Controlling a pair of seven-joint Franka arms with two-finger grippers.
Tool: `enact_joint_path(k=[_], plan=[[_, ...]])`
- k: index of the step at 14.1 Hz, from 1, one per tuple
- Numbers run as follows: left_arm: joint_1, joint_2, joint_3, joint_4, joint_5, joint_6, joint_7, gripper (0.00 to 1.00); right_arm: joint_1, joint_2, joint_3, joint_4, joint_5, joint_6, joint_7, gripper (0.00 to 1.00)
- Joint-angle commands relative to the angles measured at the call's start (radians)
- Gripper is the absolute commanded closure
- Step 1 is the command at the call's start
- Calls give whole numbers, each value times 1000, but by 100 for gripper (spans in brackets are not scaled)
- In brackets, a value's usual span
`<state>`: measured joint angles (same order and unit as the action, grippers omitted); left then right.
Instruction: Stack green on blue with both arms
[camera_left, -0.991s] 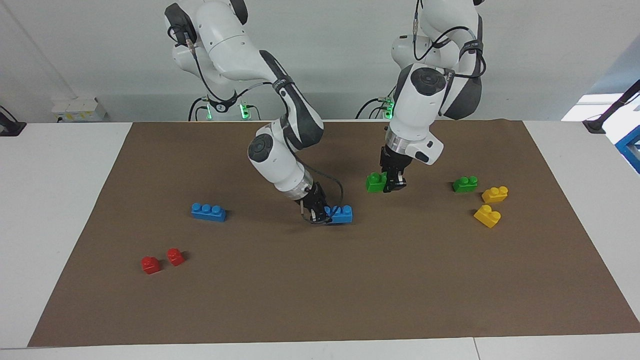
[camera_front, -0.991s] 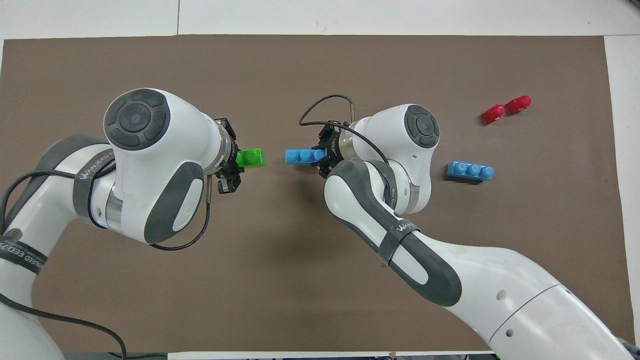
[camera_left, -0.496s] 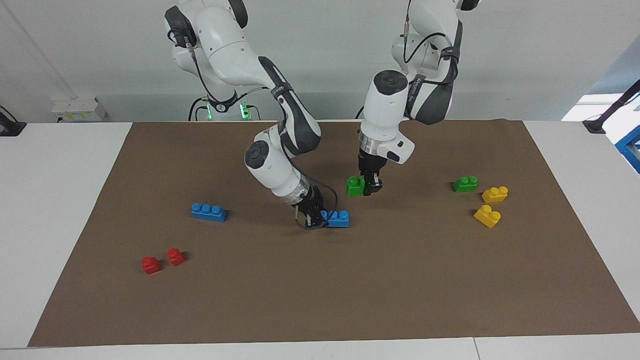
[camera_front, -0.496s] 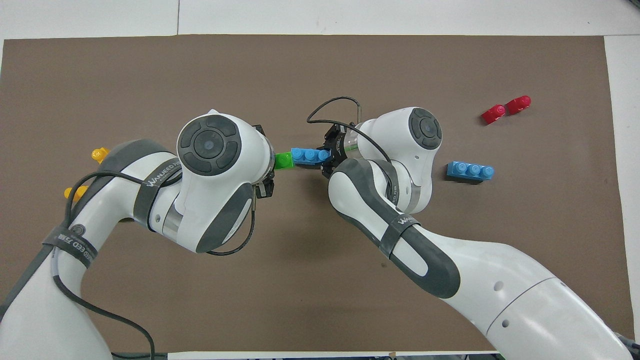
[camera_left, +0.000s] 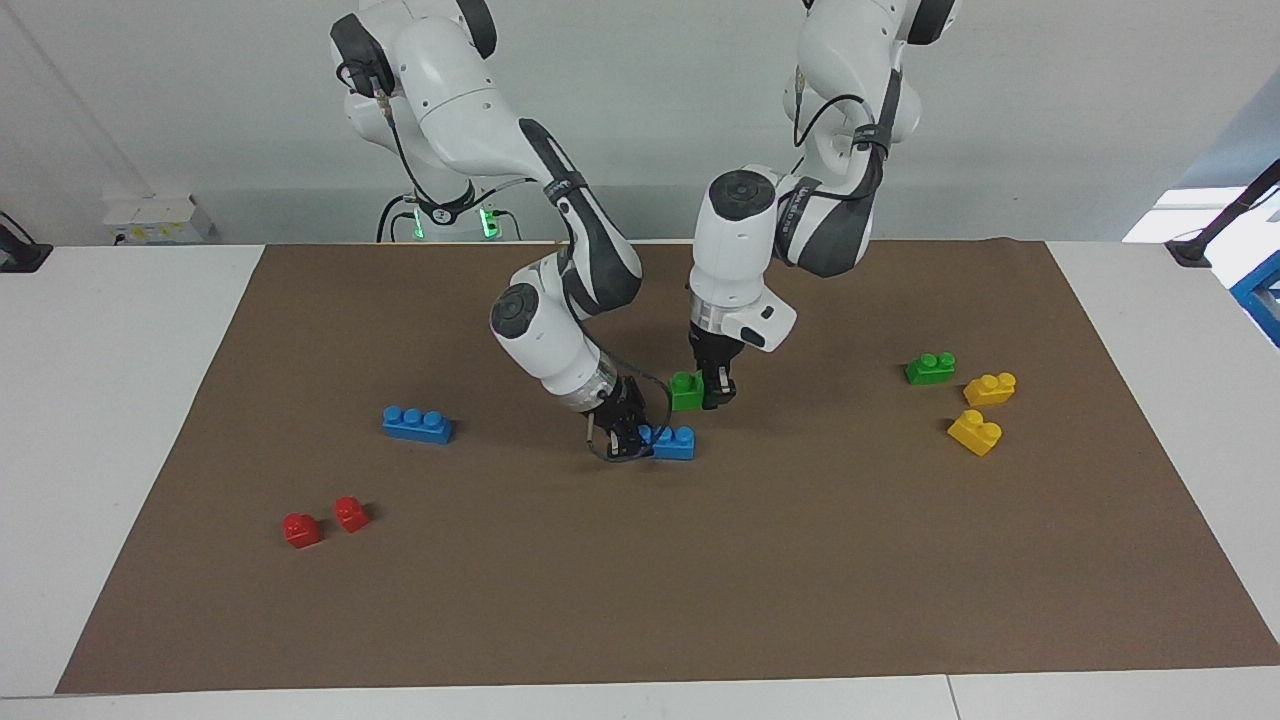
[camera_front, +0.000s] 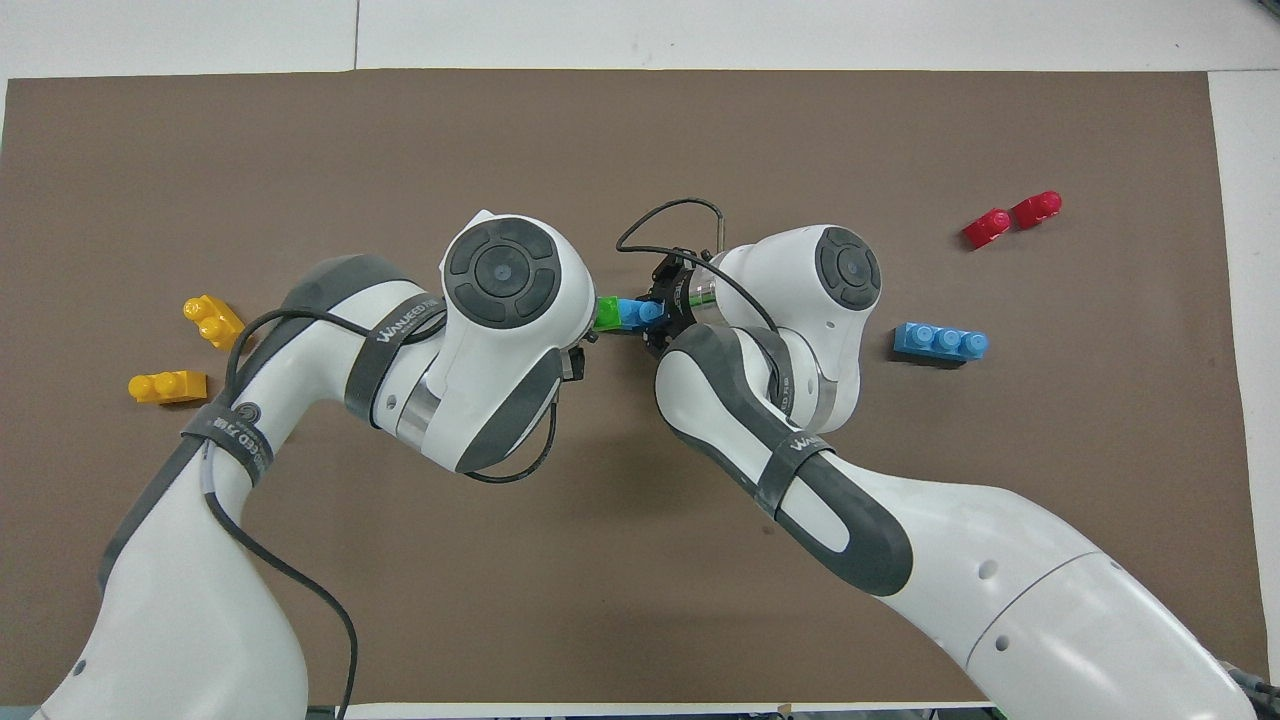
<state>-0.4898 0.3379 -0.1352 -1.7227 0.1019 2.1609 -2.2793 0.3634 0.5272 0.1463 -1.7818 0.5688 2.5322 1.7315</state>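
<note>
Left gripper (camera_left: 716, 394): clamped on the green brick (camera_left: 686, 390), carried just above the blue brick (camera_left: 672, 441).
Right gripper (camera_left: 622, 432): closed on that blue brick's end, low over the mat.
Doing it well: square green over the free studs, then press straight down.
Writing: a strap on each arm shows lettering, only partly readable.

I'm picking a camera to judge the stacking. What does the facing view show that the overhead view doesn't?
Only the facing view shows the gap in height between the held green brick and the held blue brick, plus the spare green brick, hidden under the left arm from overhead. Only the overhead view shows green overlapping blue's end. Both show the left gripper shut on green, the right gripper shut on blue, the spare blue brick, two yellow bricks and two red bricks.
</note>
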Motion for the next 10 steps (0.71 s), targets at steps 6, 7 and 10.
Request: enact_joint_path(k=[6,7,10], plan=[[-38,87,12,66,74,25,9,100,8,5,4,-41,19,56,7,100],[-38,90,11,63,70,22,50,100,8,5,4,-41,19,56,8,100],[-36,93,11,46,64,37,89,100,8,5,4,-41,19,56,8,100]])
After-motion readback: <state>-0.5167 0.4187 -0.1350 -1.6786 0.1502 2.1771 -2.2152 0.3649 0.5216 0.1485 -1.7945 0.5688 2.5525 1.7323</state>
